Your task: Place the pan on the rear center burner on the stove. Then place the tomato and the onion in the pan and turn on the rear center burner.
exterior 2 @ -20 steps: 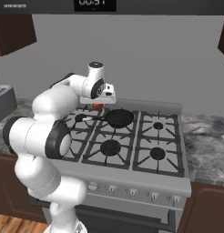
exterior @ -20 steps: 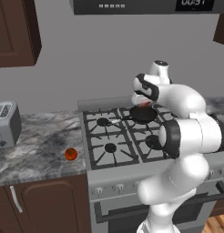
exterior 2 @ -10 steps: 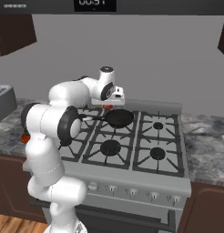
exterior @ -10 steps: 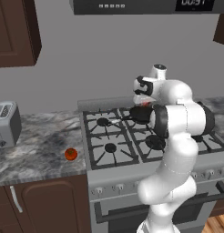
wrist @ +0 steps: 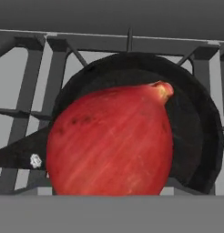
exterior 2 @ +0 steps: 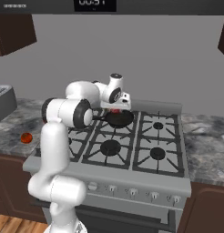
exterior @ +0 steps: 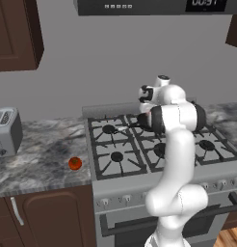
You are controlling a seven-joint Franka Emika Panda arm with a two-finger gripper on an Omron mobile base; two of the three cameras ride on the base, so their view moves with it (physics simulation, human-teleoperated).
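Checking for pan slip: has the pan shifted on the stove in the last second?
No. The pan sits on the same rear center grate of the stove, same spot in the right base view.

Pan (exterior 2: pixel 120 119) sits on rear centre burner of stove (exterior 2: pixel 145 178); space right above it is taken by the claw (exterior 2: pixel 116 109) w/ onion (wrist: pixel 109 141) between its jaws, just over pan bowl. Pan handle (exterior 2: pixel 99 118) sticks out to the left over the grate. Front burners & right-hand burners are left clear from above. Tomato (exterior: pixel 75 163) lies alone on left worktop (exterior: pixel 38 154), well apart from toaster (exterior: pixel 6 131), w/ open room around it.
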